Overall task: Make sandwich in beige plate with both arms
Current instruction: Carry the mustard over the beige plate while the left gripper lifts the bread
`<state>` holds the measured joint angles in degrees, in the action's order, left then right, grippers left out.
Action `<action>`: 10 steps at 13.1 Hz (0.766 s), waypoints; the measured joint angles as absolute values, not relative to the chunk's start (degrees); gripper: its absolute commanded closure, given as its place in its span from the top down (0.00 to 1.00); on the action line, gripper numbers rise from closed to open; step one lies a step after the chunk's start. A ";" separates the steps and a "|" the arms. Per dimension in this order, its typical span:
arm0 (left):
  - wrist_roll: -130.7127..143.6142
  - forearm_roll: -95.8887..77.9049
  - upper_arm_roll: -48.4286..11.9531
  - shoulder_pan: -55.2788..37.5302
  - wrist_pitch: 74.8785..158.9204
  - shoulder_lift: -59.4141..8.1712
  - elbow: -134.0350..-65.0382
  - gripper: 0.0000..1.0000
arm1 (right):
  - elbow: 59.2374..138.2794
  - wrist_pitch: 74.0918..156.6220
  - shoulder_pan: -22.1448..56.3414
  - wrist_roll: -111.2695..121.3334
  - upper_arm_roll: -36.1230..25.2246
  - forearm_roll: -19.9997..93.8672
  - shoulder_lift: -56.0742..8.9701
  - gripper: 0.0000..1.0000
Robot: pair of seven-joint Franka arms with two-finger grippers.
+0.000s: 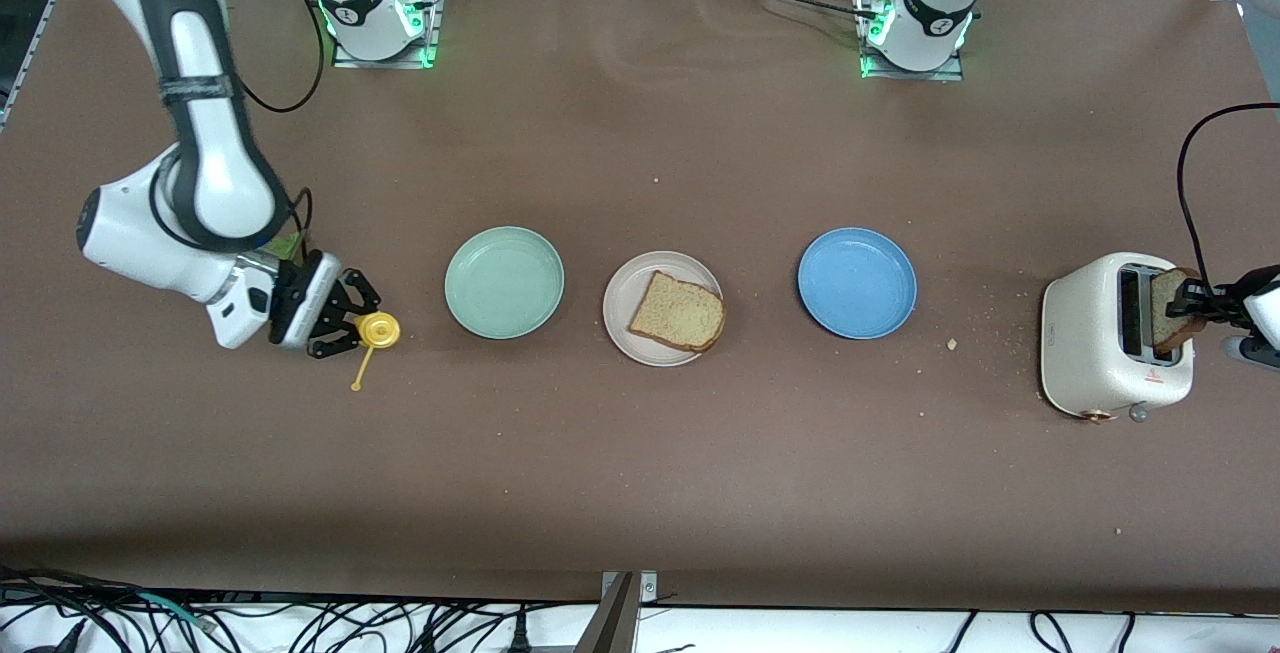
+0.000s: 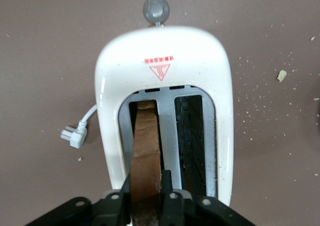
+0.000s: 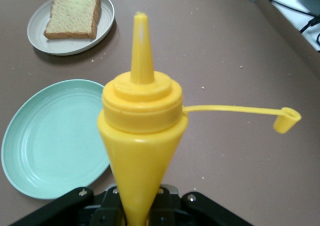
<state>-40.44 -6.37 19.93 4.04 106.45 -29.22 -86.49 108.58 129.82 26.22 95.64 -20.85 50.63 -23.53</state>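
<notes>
A glossy white toaster [image 2: 162, 85] with grey metal slots, a smooth, shiny yellow plastic squeeze bottle [image 3: 141, 136], matt beige plate [image 1: 620, 318] holding porous, rough-crumbed toast [image 1: 678, 311], on a matt brown table [image 1: 640, 453].

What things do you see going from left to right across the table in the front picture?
Yellow squeeze bottle → mint green plate → beige plate with bread slice → blue plate → white toaster

Front view: high across the table, facing both arm bases. Left wrist view: close above the toaster [image 2: 165, 110]. Right wrist view: close by the mustard bottle [image 3: 141, 136], sharing the beige plate [image 3: 107, 18] with the front view.
</notes>
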 measured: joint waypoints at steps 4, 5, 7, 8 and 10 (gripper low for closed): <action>-40.44 -6.37 19.80 3.81 105.99 -25.96 -84.84 0.00 | 104.52 132.26 34.79 69.45 -20.76 31.89 -23.21 0.00; -40.44 -6.37 19.64 3.79 105.53 -25.24 -84.27 0.00 | 103.28 132.33 37.11 61.63 -20.72 25.72 -23.21 0.00; -40.44 -6.40 18.48 3.73 103.94 -24.35 -82.07 0.00 | 101.59 132.28 41.77 46.06 -20.52 12.98 -23.22 0.00; -40.39 -6.43 17.47 3.68 102.27 -24.05 -80.72 0.00 | 101.43 132.25 44.35 39.73 -20.42 7.59 -23.35 0.00; -40.25 -7.56 15.81 3.49 98.27 -23.79 -78.67 0.00 | 101.39 131.68 49.20 29.43 -20.35 -1.40 -24.15 0.00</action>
<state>-40.25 -7.56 15.81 3.49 98.27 -23.79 -78.67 101.39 131.68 49.20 29.43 -20.35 -1.40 -24.15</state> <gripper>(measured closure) 0.912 0.916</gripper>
